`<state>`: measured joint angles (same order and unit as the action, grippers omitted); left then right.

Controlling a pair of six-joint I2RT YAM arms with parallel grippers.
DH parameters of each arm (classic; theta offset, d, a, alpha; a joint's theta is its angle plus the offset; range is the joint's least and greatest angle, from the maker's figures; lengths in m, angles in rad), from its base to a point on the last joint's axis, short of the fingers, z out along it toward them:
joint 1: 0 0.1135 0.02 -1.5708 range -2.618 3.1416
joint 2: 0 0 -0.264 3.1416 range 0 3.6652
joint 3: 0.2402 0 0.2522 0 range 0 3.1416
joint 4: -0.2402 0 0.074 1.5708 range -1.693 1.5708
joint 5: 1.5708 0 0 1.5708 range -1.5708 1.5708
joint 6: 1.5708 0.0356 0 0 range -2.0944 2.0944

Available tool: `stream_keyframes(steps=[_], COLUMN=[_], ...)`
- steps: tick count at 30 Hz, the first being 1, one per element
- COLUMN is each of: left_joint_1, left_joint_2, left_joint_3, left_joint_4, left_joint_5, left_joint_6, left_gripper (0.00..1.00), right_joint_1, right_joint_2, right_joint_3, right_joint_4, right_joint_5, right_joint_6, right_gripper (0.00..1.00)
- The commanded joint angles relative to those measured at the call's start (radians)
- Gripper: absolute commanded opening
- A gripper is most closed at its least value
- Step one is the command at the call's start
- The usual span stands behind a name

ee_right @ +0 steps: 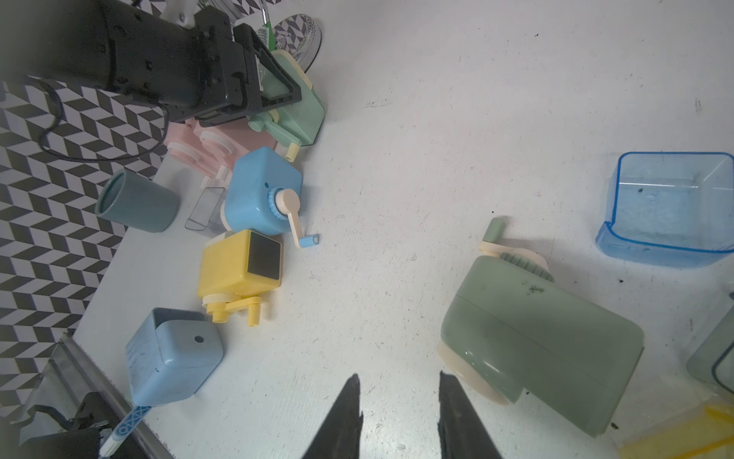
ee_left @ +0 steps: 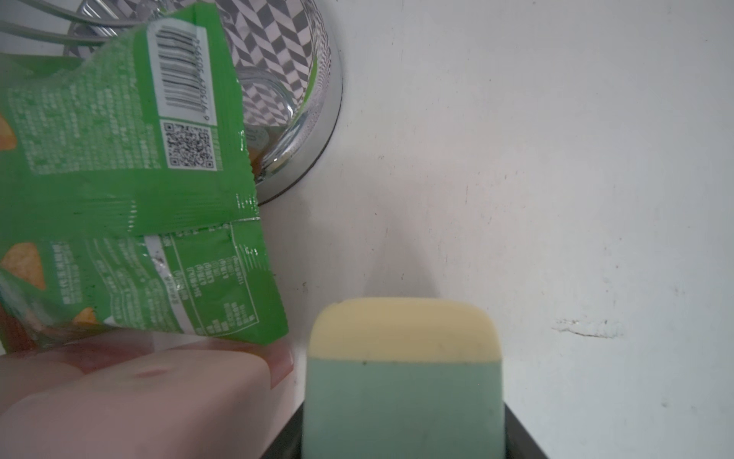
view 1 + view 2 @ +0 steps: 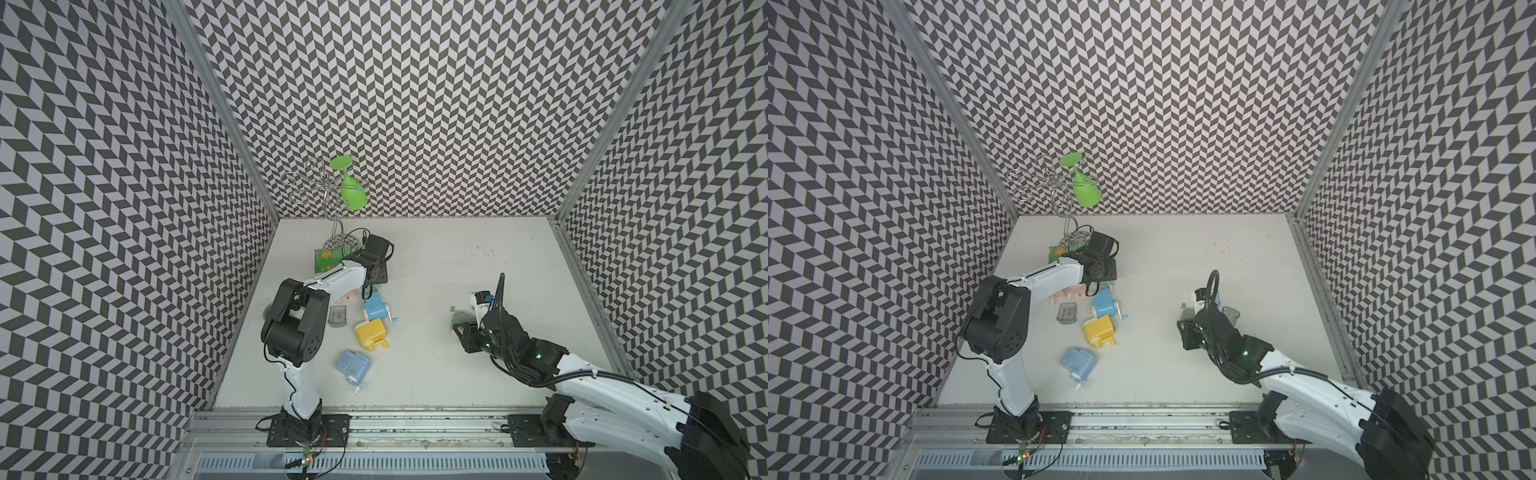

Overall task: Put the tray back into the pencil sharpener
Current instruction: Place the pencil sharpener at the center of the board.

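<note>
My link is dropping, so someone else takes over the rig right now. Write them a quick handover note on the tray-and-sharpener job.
Left end effector: appears clamped on the mint-green sharpener.
Right end effector: open and empty, next to the loose sage-green sharpener.
Trays: the blue tray is loose and empty, apart from that sharpener. The smoky tray is loose near the left arm.
Done: no tray seen inserted yet.
Left: choose the matching tray, which these views don't settle, then grasp it and slide it into its sharpener.
</note>
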<state>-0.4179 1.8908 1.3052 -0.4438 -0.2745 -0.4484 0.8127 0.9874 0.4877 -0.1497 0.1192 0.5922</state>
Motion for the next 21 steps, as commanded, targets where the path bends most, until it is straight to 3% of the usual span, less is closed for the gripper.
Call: stream_keyframes(steps=[1,4,7,14,21], left_joint_1=[0.004,0.005,0.004,0.003,-0.007], left_joint_2=[0.011,0.014,0.005,-0.029,-0.123], left_joint_3=[0.043,0.045,0.051,0.071,0.103], left_joint_4=[-0.001,-0.002,-0.006,-0.014,-0.016], left_joint_5=[-0.025,-0.025,-0.014,0.005,0.007], left_joint_6=[-0.009,-0.015,-0.016,-0.004,0.029], left_gripper=[0.27,0.51,0.63,0.78,0.79], right_joint_1=[-0.007,-0.007,-0.007,-0.007,-0.007], right_joint_2=[-0.012,-0.013,-0.015,-0.015,-0.011], right_joint_3=[-0.002,-0.001,-0.001,0.006,0.023], right_joint_4=[0.028,0.025,0.022,0.013,0.019], right_joint_5=[0.013,0.014,0.016,0.018,-0.015], right_joint_6=[-0.006,-0.008,-0.009,-0.020,-0.081], right_gripper=[0.36,0.39,0.42,0.45,0.46])
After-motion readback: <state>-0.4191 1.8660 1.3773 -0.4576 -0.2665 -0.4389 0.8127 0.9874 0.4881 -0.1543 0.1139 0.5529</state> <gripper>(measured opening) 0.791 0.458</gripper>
